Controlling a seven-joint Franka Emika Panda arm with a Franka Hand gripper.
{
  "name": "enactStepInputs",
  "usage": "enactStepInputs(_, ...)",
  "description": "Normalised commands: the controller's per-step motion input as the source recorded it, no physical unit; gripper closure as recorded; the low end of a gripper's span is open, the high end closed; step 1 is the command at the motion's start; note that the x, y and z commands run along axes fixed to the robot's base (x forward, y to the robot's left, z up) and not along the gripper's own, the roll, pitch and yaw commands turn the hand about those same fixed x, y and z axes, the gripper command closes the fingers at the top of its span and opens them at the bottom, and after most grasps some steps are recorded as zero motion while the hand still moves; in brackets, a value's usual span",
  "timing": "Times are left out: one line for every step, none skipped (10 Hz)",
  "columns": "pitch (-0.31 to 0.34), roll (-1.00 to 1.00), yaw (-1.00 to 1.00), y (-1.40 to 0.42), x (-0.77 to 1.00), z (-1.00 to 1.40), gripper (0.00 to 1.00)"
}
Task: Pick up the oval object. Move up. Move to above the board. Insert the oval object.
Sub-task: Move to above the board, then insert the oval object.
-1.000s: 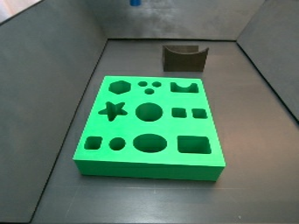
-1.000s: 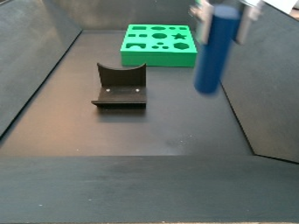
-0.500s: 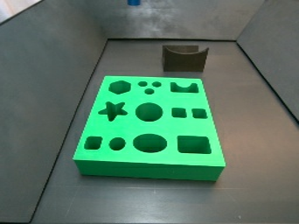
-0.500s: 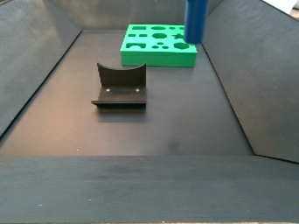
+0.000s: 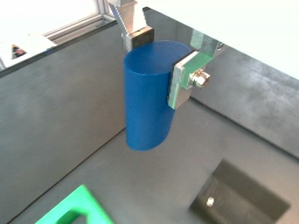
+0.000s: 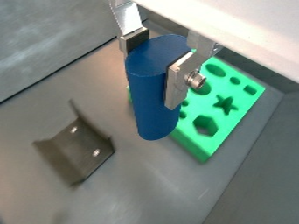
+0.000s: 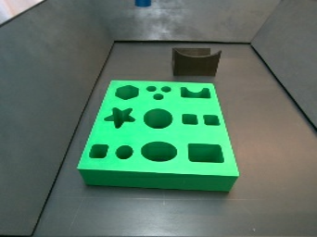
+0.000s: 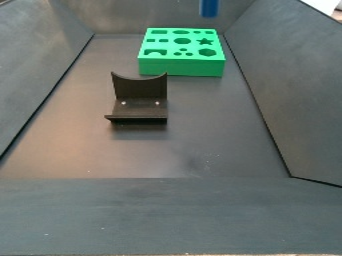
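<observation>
A lab test rig: dark walled bin (image 8: pixel 54 90), fixture (image 8: pixel 138 99), gripper (image 6: pixel 160 52) overhead.

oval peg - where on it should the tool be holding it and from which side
Grip the upper part of the oval object, coming from above, as the tool does now in both wrist views: one finger on each side, peg upright. The smooth, slim body gives parallel faces, and the lower part hangs free to enter a hole in the board.
</observation>
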Motion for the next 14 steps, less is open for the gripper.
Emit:
enactStepInputs(0.039,-0.01,0.01,-1.0,0.09,0.26,1.0)
enactStepInputs(0.037,-0.01,0.01,-1.0,0.09,0.27,1.0)
enactStepInputs(0.039,0.0,0.01,-1.0,0.09,0.27,1.0)
enactStepInputs(0.056,-0.01,0.01,-1.0,0.1,0.27,1.0)
enactStepInputs(0.064,-0.01,0.01,-1.0,0.11,0.27,1.0)
enactStepInputs(0.093,0.01,0.01,-1.0,0.13,0.28,1.0)
enactStepInputs(0.102,0.0,0.01,-1.0,0.15,0.28,1.0)
enactStepInputs(0.117,0.01,0.01,-0.77,0.15,0.22,1.0)
enactStepInputs(0.12,0.01,0.01,-0.59,0.13,0.17,1.0)
enactStepInputs(0.107,0.02,0.01,-0.3,0.1,0.09,1.0)
enactStepInputs(0.092,0.02,0.01,-0.19,0.07,0.06,1.0)
enactStepInputs(0.0,0.0,0.0,-0.02,0.0,0.0,1.0)
enactStepInputs(-0.02,0.0,0.01,-0.17,0.0,-0.06,1.0)
enactStepInputs(-0.079,0.04,0.01,-0.32,0.0,-0.16,1.0)
